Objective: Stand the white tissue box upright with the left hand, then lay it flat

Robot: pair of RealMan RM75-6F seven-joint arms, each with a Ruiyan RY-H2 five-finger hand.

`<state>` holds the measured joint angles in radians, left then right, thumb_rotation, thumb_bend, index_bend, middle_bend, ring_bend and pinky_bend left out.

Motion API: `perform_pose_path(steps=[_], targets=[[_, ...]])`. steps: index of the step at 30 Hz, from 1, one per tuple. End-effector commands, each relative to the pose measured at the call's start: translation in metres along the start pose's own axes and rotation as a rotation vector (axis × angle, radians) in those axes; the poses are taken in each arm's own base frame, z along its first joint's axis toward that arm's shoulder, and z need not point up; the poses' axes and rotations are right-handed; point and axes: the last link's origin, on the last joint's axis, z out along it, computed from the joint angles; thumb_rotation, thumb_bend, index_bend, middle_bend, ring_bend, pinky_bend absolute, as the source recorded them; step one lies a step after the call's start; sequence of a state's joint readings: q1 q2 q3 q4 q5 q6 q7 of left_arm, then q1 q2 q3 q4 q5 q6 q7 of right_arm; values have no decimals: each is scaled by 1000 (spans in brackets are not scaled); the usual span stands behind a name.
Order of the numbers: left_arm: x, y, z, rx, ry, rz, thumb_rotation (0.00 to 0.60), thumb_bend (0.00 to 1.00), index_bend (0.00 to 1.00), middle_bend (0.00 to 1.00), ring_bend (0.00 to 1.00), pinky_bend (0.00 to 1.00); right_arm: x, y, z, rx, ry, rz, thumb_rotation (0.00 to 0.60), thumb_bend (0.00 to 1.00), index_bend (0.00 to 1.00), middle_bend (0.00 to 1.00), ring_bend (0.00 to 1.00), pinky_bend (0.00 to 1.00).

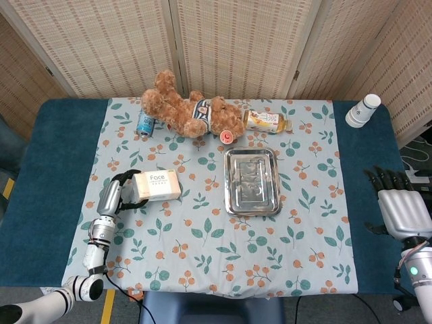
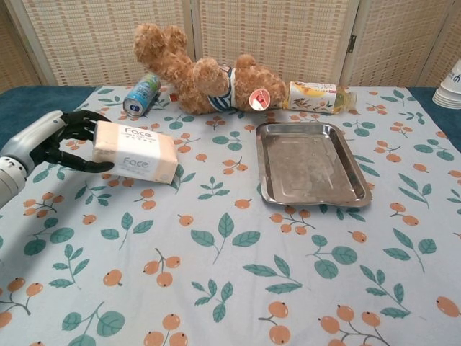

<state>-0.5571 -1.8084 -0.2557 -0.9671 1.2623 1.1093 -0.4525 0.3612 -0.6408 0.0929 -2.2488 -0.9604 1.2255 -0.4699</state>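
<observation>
The white tissue box (image 1: 156, 185) (image 2: 136, 150), printed "Face", is held tilted just above the floral cloth at the left of the table, its long side running left to right. My left hand (image 1: 116, 194) (image 2: 56, 142) grips its left end, dark fingers wrapped over the top and under the near edge. My right hand (image 1: 399, 208) hangs off the right side of the table, fingers spread, holding nothing; the chest view does not show it.
A steel tray (image 1: 252, 181) (image 2: 311, 164) lies right of the box. At the back lie a teddy bear (image 1: 190, 110) (image 2: 209, 76), a blue can (image 1: 146, 123) (image 2: 141, 94) and a tea bottle (image 1: 267, 121) (image 2: 320, 97). Paper cups (image 1: 363, 110) stand far right.
</observation>
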Motion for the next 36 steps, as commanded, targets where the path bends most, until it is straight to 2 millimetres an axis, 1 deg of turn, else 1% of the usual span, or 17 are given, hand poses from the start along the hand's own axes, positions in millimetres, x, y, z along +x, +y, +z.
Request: perform_pose_path(steps=[1,4,6,7,9,12,14,15,16,18,21,24,28,32,36], targets=[[0,-1,-1,6,-1,1,600,216,430,579,263,165,0,0,0,1,1,0,600,122,70,2,0,0],[0,-2,-1,16,-8,-11,600,196,389,541,234,161,1,0,-1,3,4,1,600,122,70,2,0,0],[1,-2,-1,19,-13,-23,600,177,319,468,191,154,1,0,-1,3,6,3,600,122,70,2,0,0],[1,-2,-1,21,-16,-24,600,174,303,452,182,153,2,0,-1,3,6,3,600,122,70,2,0,0],[2,-2,0,25,-14,-29,600,166,239,390,153,149,2,0,-2,3,7,4,600,122,70,2,0,0],[3,-3,1,39,-12,-42,600,161,190,350,138,147,2,0,-2,5,6,4,600,122,70,2,0,0],[3,-4,0,43,-22,-51,600,151,122,314,114,139,2,0,-2,6,7,3,600,122,70,2,0,0],[4,-4,0,44,-27,-52,600,143,70,282,90,132,2,0,-2,6,7,4,600,122,70,2,0,0],[4,-5,-1,46,-35,-56,600,139,41,257,70,126,2,0,-2,6,9,5,600,122,70,2,0,0],[5,-5,-1,48,-39,-71,600,123,0,166,15,106,3,0,-2,7,11,5,600,122,70,2,0,0],[6,-4,-1,46,-49,-82,600,112,0,76,0,89,3,0,-3,8,13,5,600,122,70,2,0,0],[8,-4,-1,40,-56,-79,600,105,0,46,0,83,3,0,-3,9,15,6,600,122,70,2,0,0],[10,0,0,28,-51,-89,600,96,0,19,0,80,3,0,-3,9,15,7,600,122,70,2,0,0],[16,9,5,1,-31,-107,600,95,0,3,0,75,3,0,-4,8,14,8,600,122,70,2,0,0],[31,25,15,-50,4,-114,600,98,0,5,0,75,4,0,-4,8,15,11,600,122,71,2,0,0]])
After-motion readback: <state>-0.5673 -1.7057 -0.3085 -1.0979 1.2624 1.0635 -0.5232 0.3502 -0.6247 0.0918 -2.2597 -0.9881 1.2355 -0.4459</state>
